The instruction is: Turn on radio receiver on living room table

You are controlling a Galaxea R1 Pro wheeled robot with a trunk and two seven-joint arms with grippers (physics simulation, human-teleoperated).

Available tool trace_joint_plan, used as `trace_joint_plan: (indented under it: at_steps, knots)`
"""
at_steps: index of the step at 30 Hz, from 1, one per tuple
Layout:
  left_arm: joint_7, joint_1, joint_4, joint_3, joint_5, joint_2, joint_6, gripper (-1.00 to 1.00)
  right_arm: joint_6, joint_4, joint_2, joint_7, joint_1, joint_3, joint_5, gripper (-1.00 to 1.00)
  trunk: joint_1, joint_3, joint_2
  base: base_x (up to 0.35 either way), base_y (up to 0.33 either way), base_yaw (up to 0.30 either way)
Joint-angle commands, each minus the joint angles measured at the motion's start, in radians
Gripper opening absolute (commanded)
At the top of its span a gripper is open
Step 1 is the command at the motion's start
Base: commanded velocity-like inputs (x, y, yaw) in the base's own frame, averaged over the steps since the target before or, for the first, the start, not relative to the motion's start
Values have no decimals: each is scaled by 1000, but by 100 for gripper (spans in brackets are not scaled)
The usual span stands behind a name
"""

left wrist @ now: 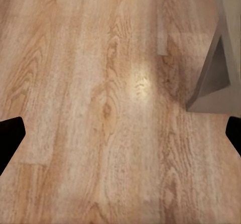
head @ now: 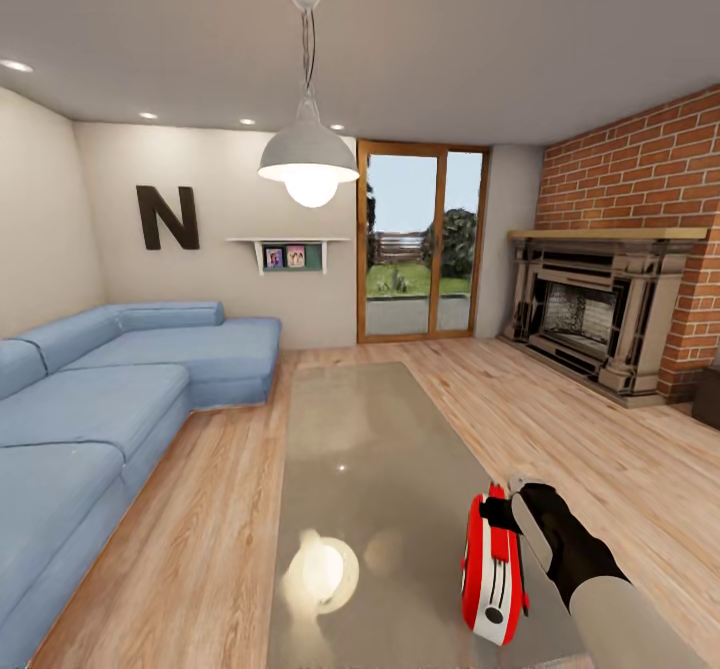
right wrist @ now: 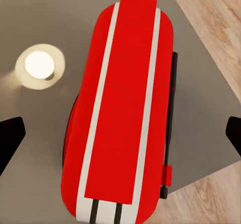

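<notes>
The right hand (head: 515, 509) hovers at the far end of the radio receiver (head: 492, 571), which stands on its edge on the glossy table (head: 360, 449), near that table's corner closest to the robot. In the right wrist view the radio receiver (right wrist: 120, 113) lies directly ahead of the hand, between its two dark fingertips (right wrist: 10, 138), which stand wide apart at the picture's sides and touch nothing; the hand is spread fully and grips nothing. A lamp's bright reflection (right wrist: 39, 65) shines on the table beside the radio. The left hand (left wrist: 120, 133) is likewise spread wide, empty, above the wood plank floor (left wrist: 90, 133), with the table's corner (left wrist: 216, 78) ahead of it.
</notes>
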Motion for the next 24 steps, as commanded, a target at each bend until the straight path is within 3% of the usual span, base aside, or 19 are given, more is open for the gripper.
trace_joint_plan:
  at_steps: [1,5,18,24]
  knots:
    - [0,0,0,0,0,0,0,100,0,0,0,0,0,0,0,100,4,-3,-7,0,0,0]
    - [0,0,-1,0,0,0,0,100,-1,0,0,1,1,0,-1,100,19,-16,-35,0,0,0]
    - [0,0,-1,0,0,0,0,100,-2,6,6,24,0,1,0,100,19,-16,-35,0,0,0]
    - [0,0,0,0,0,0,0,100,-3,8,6,25,1,1,1,100,42,-35,-77,0,0,0]
